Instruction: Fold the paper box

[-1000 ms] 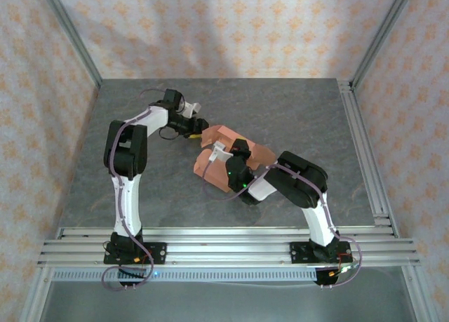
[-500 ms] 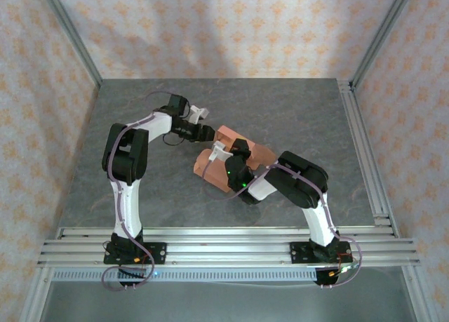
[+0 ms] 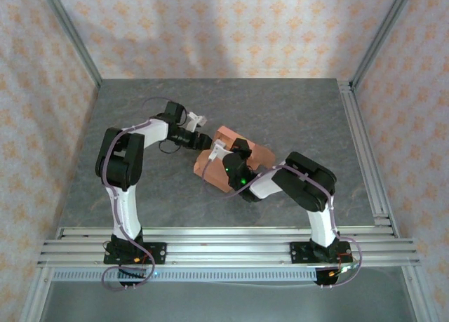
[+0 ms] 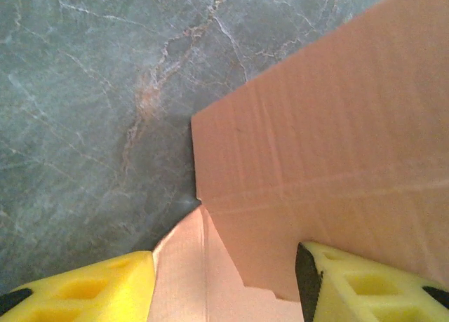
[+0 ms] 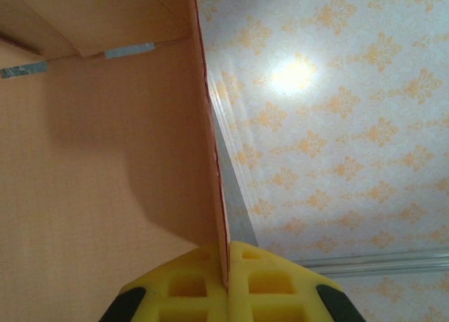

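Note:
The paper box (image 3: 250,151) is a salmon-orange, partly folded shape lying mid-table. My left gripper (image 3: 205,141) is at its left end. In the left wrist view its yellow fingers (image 4: 77,290) stand apart, open, with two box flaps (image 4: 330,139) lying between them over the grey tabletop. My right gripper (image 3: 226,158) reaches into the box from the near side. In the right wrist view it (image 5: 226,269) is shut on the thin edge of an upright box wall (image 5: 105,161), with two taped seams at the top left.
The grey marbled table (image 3: 302,111) has an aluminium rail along its right side (image 3: 361,146) and rails across the front (image 3: 224,241). Patterned walls close in the back and both sides. Both arms crowd the middle.
My left gripper has moved nearer, up against the box's left end, and the left flap now looks pushed in. The right gripper keeps its hold, unmoved.

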Robot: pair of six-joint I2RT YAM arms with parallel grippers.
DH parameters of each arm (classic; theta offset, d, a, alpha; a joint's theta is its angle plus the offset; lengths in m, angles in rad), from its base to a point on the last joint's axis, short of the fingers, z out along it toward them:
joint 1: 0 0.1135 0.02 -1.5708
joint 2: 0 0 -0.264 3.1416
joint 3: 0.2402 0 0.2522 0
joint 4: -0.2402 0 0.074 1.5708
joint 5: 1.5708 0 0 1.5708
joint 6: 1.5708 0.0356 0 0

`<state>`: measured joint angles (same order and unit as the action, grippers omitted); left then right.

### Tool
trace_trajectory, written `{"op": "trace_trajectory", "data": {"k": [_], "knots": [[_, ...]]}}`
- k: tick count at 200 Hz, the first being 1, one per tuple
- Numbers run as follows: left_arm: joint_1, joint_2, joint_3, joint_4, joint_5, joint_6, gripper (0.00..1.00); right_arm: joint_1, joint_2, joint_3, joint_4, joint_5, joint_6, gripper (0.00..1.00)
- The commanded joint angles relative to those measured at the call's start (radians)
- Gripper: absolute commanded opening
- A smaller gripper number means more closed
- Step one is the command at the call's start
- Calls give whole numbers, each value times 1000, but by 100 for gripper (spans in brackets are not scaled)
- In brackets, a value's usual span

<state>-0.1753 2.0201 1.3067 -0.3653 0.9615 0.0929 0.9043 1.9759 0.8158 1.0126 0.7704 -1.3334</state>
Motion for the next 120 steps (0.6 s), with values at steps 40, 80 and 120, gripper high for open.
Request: {"op": "trace_trajectory", "data": {"k": [40,80,120], "knots": [[-11,-50,-14,35,33,55,57,5,3,14,-162,-44,91,0],[-15,-39,-10,29,30,50,57,5,3,18,-183,-47,106,0],[-35,-24,7,67,3,-10,57,5,-1,25,-202,-56,117,0]]}}
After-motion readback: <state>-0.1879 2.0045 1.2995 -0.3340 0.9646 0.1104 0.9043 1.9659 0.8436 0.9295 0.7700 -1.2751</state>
